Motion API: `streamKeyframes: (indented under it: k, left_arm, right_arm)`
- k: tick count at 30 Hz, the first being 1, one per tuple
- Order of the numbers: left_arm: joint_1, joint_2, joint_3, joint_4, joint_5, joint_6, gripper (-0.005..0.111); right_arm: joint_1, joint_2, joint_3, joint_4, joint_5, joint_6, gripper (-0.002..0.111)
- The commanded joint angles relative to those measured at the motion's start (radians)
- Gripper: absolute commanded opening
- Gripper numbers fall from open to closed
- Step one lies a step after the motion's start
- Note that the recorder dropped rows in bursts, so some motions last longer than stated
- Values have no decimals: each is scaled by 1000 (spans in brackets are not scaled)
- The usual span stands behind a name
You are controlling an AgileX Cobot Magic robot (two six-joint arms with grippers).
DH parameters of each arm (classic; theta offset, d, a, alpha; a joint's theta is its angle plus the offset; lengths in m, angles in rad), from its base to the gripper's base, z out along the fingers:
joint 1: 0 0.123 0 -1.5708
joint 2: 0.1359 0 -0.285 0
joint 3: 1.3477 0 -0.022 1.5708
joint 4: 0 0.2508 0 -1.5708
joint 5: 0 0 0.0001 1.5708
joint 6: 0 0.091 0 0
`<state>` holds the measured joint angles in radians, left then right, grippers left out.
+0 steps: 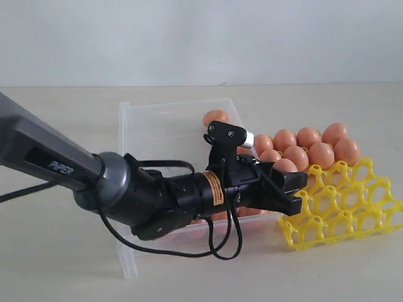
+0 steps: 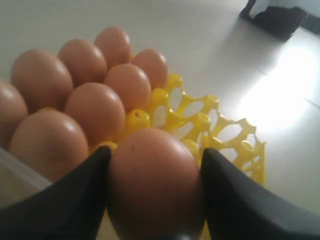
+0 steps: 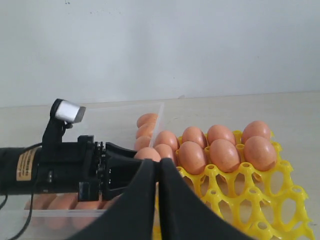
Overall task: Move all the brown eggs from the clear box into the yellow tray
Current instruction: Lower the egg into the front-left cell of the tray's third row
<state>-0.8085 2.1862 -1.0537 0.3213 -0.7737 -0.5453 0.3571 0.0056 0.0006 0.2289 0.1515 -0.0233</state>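
My left gripper (image 1: 301, 192) reaches across the clear box (image 1: 145, 126) to the near left edge of the yellow tray (image 1: 352, 201). It is shut on a brown egg (image 2: 152, 180), one black finger on each side, the egg hanging over the tray's edge cups (image 2: 220, 135). Several brown eggs (image 1: 321, 154) fill the tray's far rows. More eggs lie in the box, one at its far corner (image 1: 215, 117) and others under the arm (image 3: 65, 202). My right gripper (image 3: 158, 172) is shut and empty, hovering in front of the tray (image 3: 260, 195); the exterior view does not show it.
The left arm (image 1: 126, 182) and its black cable (image 1: 214, 248) lie over the box's near half. The tray's front rows of cups (image 1: 340, 217) hold nothing. A dark object (image 2: 277, 17) sits far off on the beige table.
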Motion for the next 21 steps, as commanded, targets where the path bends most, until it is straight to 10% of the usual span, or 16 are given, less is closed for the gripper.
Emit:
streamKeyframes:
  k: [1,9,11,14,21]
  left_arm:
    - [10,-101,-6,10,317,13,4]
    - [22,-137,83,12,361,68,4]
    - [31,-139,123,12,211,68,4]
    - [17,-146,161,2,-372,180,4]
    - [-29,-16,51,67,-447,283,4]
  right_arm:
    - [1,-6,-1,-1,-4,-4,0]
    - [1,-6,-1,-1,-4,3,0]
    - [1,-6,-1,-1,-4,3,0]
    - [1,-6,-1,-1,-4,3,0]
    - [1,-6,-1,-1,-4,3,0]
